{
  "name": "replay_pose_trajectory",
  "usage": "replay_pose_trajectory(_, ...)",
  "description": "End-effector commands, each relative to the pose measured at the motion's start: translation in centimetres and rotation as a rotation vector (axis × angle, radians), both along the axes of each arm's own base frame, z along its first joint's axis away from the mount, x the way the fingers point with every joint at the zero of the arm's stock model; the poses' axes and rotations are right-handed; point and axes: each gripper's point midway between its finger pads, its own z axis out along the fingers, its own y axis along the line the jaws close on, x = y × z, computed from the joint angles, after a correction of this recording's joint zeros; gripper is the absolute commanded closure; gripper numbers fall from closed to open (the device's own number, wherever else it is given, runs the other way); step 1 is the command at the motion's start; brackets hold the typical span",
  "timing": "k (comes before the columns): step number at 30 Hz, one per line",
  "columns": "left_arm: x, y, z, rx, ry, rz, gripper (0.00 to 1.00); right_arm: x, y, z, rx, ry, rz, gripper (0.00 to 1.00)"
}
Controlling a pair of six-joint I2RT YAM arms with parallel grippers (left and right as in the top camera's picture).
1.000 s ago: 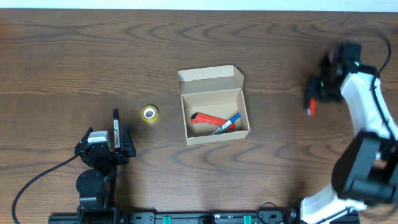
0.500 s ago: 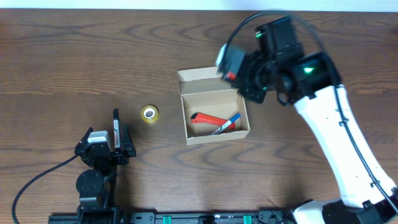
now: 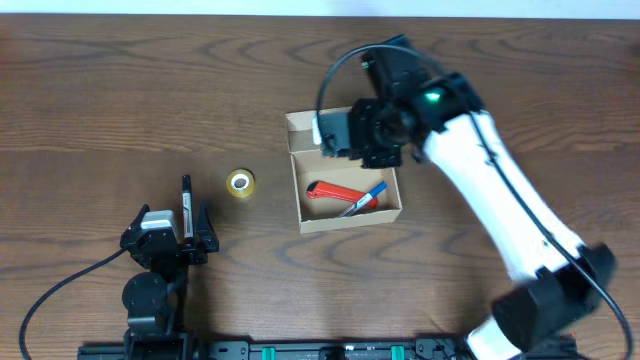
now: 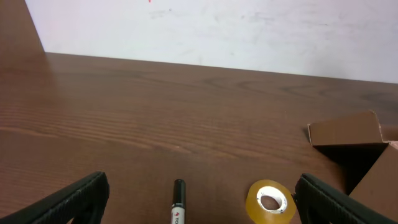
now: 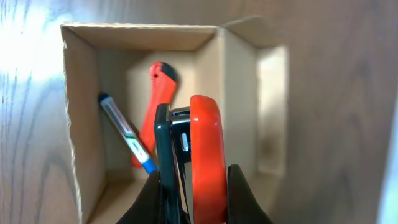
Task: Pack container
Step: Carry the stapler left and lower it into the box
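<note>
Right gripper (image 3: 340, 133) has swung in over the box (image 3: 350, 221) at the worktop (image 3: 100, 100) middle; we note it clamped on a red stapler (image 5: 205, 143). Left gripper (image 4: 205, 198) gapes wide near the tape (image 4: 269, 201).

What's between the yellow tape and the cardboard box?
Nothing: only bare table lies between the tape roll and the container, as the overhead view shows.

Cutter (image 3: 335, 192) and pen (image 3: 366, 197) in container (image 3: 350, 220), tape roll (image 3: 240, 182) left

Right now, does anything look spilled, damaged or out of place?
Nothing stands out. The container sits upright with its flap open, a red cutter and blue pen lying inside; the tape roll lies flat beside it.
</note>
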Motion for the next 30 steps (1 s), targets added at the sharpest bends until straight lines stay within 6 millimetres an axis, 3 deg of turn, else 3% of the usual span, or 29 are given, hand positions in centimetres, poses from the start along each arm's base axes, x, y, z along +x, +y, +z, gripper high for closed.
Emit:
replay_pose_trajectory(1,-0.2,-0.2,-1.9,-0.008,0.063,-0.006,0.05,-0.8,1.9,-2.9,-0.031,0.053,0.105,0.99)
replay_pose_trajectory(5,-0.2,-0.2,-1.9,-0.008,0.063,-0.006,0.04,-1.2,2.6,-6.5,-0.081,0.137,0.124,0.99)
replay_pose_trajectory(9,-0.2,-0.2,-1.9,-0.008,0.063,-0.006,0.05,-1.4,2.5,-8.8,-0.112,0.192,0.126,0.99)
replay_pose_trajectory(25,-0.2,-0.2,-1.9,-0.008,0.063,-0.006,0.05,-0.1,-1.3,-14.7,-0.177,0.351,0.034,0.99)
replay_pose_trajectory(30,-0.2,-0.2,-1.9,-0.008,0.063,-0.006,0.04,0.0,-1.3,-15.0,-0.178,0.354,0.032,0.79)
